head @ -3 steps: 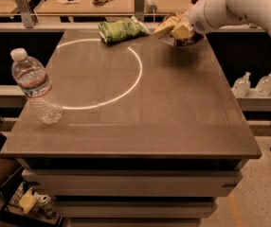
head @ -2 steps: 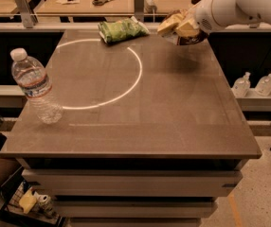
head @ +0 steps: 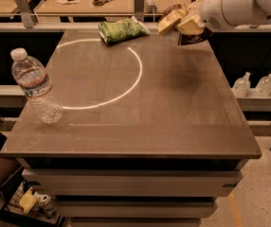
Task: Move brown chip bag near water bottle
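My gripper is at the far right of the table, raised above its surface. It is shut on the brown chip bag, which hangs dark and wrinkled under and behind the cream-coloured fingers. Most of the bag is hidden by the gripper. Its shadow falls on the table below. The water bottle stands upright near the table's left edge, clear and ridged with a white cap and a label band. It is far from the gripper.
A green chip bag lies at the table's far edge, left of the gripper. A white circle line is marked on the brown table. Two small white-capped bottles stand on a shelf to the right.
My gripper has risen a little with the brown chip bag in it, and the bag's shadow has spread lower on the table. The water bottle and the green bag have not moved.
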`<action>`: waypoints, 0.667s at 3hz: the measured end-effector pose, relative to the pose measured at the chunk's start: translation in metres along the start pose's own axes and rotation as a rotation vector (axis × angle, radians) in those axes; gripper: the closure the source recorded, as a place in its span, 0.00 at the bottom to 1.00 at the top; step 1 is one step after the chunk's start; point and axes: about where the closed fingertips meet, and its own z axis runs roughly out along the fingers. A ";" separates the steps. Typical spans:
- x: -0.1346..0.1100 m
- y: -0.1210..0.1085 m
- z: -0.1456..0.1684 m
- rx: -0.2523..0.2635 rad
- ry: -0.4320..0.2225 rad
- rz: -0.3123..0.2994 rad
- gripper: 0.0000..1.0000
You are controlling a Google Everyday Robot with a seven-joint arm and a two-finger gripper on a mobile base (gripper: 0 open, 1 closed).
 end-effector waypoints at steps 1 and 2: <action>-0.011 0.017 -0.027 -0.024 -0.029 -0.016 1.00; -0.020 0.044 -0.050 -0.071 -0.042 -0.046 1.00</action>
